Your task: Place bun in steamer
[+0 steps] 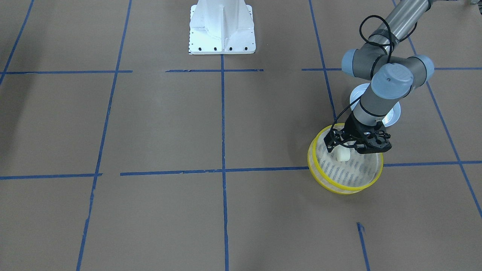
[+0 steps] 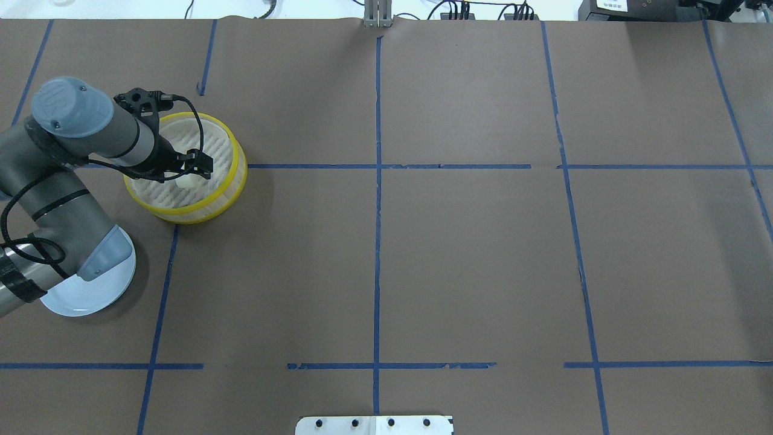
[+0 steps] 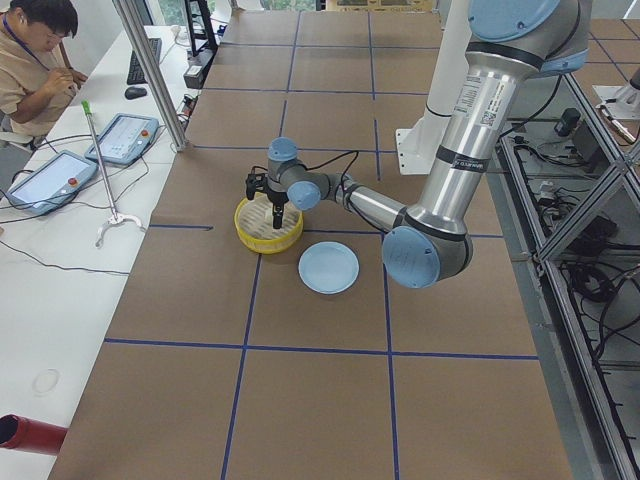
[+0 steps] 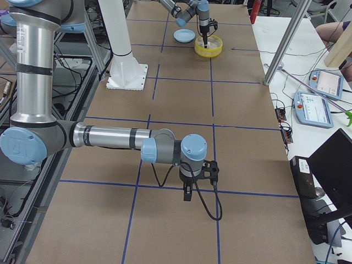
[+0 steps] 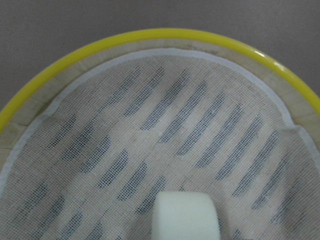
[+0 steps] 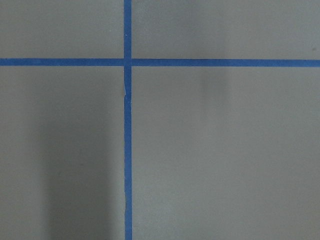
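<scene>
This is a robotics lab. The left arm (image 3: 455,150) and right arm (image 4: 110,137), both grey industrial machines, reach over a table (image 2: 483,254) papered brown and gridded with blue tape (image 2: 377,241). A white pedestal (image 1: 222,26) stands at its edge. An operator (image 3: 30,70) sits beside teach pendants (image 3: 125,138).

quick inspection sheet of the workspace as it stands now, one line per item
surface: brown paper with blue tape grid
job's things: bun inside the steamer
clutter: empty pale blue plate beside the steamer
grippers: left gripper over the bun, grip unclear; right gripper above bare paper, state unclear
cables: black cable looped along the left arm
surroundings: white pedestal, operator seated alongside
</scene>
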`<state>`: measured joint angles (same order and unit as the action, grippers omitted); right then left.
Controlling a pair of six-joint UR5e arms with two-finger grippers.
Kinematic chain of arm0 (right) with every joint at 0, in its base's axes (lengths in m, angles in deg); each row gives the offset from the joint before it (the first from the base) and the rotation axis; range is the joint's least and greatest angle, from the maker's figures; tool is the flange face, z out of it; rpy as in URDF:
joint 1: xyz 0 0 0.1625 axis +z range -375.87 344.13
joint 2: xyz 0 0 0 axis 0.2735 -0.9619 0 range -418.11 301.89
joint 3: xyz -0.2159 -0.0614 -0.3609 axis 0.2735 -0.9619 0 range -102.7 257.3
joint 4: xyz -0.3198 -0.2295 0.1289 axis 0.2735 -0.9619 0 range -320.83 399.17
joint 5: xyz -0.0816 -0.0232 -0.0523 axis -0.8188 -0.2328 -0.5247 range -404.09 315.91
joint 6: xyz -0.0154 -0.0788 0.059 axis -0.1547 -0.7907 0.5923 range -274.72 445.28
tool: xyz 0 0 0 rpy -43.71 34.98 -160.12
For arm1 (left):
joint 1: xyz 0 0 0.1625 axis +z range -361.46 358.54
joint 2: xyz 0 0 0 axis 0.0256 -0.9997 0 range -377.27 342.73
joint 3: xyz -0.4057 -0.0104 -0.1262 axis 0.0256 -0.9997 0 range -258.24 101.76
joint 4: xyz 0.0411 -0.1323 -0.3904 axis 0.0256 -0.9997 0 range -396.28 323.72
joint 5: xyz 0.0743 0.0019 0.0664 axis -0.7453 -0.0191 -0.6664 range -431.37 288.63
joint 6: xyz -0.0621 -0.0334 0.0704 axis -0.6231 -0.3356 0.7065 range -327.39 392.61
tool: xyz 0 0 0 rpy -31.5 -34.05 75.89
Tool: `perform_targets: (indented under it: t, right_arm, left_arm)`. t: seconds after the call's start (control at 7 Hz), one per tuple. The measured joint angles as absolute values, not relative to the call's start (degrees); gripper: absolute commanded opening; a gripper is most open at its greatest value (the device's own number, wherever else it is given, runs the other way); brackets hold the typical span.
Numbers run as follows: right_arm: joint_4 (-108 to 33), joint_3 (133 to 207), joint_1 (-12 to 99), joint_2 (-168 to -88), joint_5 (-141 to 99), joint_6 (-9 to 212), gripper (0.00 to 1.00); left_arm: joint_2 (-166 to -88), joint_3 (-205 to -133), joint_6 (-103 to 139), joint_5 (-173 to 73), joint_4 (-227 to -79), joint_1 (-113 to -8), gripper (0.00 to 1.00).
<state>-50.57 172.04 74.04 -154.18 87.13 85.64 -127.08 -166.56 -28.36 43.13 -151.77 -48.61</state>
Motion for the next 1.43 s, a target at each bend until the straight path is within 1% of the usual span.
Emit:
perform_targets:
  t: [0.29,0.43,0.71,0.86,1.0,1.43]
  right_arm:
    - [-50.6,172.0,74.0,-154.2,87.1,85.6,1.00]
    - [-50.6,172.0,74.0,-154.2,87.1,85.6,1.00]
    - [-50.6,172.0,74.0,-154.2,87.1,85.6,1.00]
    - [-50.6,172.0,74.0,-154.2,87.1,85.6,1.00]
    - [-50.6,172.0,74.0,-154.2,87.1,85.6,1.00]
    - [-50.6,172.0,74.0,-154.2,87.1,85.6,1.00]
  left_arm:
    - [-127.1,-168.7,-28.4,43.7,-150.6,-49.7,0.99]
    - [-127.1,-171.4,-28.3,45.1,-147.8,-51.6,0.99]
    - [-127.5,-176.4,-25.2,47.6,-141.4,-57.8,0.99]
    - [-127.2,-177.0,-20.1,50.5,-140.2,-62.8,0.99]
    - [-125.9,-176.9,-12.8,54.6,-139.4,-68.6,0.99]
    - [-117.1,-175.7,10.0,61.2,-137.0,-82.9,0.99]
